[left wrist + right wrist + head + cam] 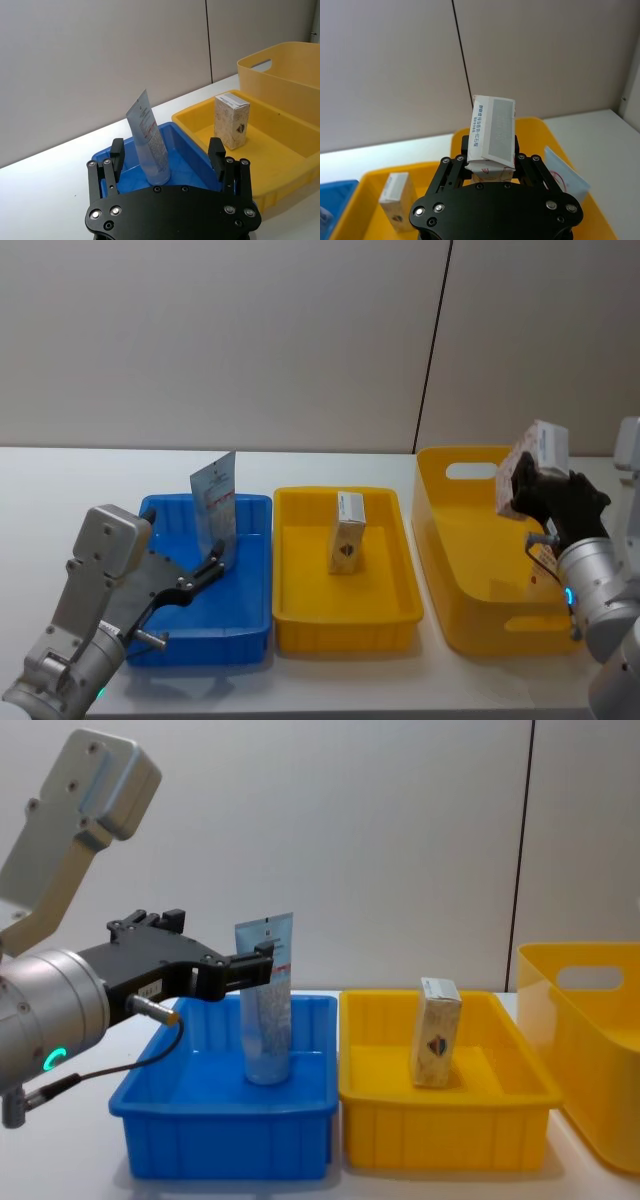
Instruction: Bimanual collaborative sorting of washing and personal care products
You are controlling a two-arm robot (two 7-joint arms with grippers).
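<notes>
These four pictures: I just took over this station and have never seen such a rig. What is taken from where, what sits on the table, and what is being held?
It is a two-armed robot. One picture looks down from its head, one looks across the table from its chest, and one comes from a camera on each wrist.

On the white table stand a blue tray, a yellow tray and a big yellow basket, left to right.

A pale-blue tube stands upright in the blue tray. The left gripper is at it with its fingers open on either side, not gripping.

A small cream box stands in the yellow tray.

The right gripper is shut on a second box, held up over the basket. Another tube lies inside the basket.
</notes>
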